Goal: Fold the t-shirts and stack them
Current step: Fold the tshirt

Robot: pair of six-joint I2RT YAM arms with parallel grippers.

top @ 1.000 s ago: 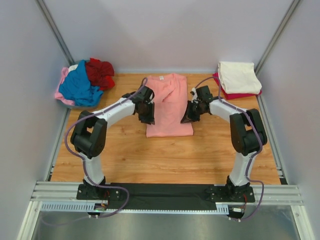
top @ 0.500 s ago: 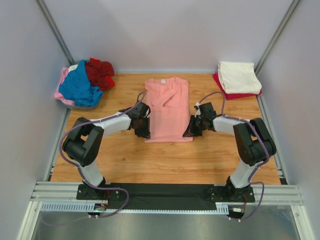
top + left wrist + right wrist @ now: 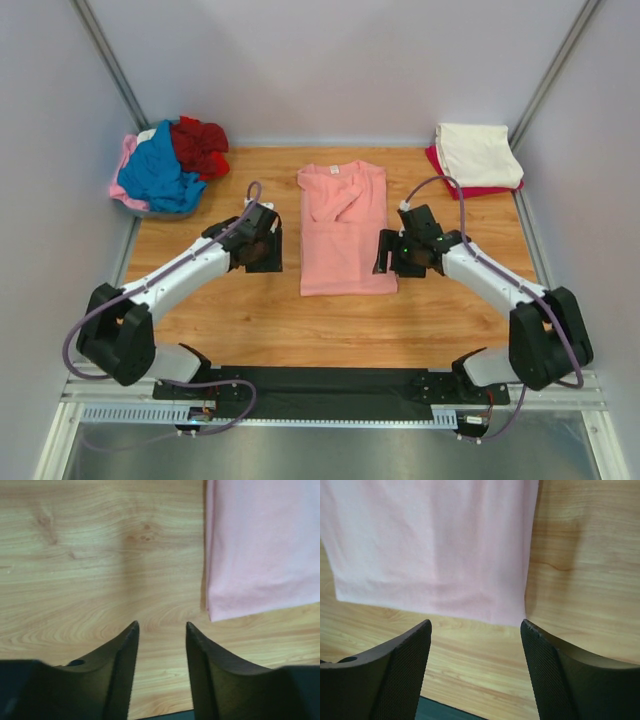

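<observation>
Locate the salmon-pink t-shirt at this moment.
In the top view the salmon-pink t-shirt lies folded at the centre of the table, between the left gripper and the right gripper, held by neither.

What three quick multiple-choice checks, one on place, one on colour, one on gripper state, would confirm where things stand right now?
1. Where does the salmon-pink folded cloth t-shirt lie?
A. mid-table, between the grippers
B. in the far-right corner
C. in the far-left corner

2. What colour is the top folded shirt in the far-right corner?
A. blue
B. cream
C. black

3. How are the left gripper and right gripper?
A. both shut on cloth
B. left open, right shut
C. both open, gripping nothing

Answers: A, a gripper sits at each side of it; B, cream cloth covers a dark red shirt; C, both wrist views show spread fingers.
</observation>
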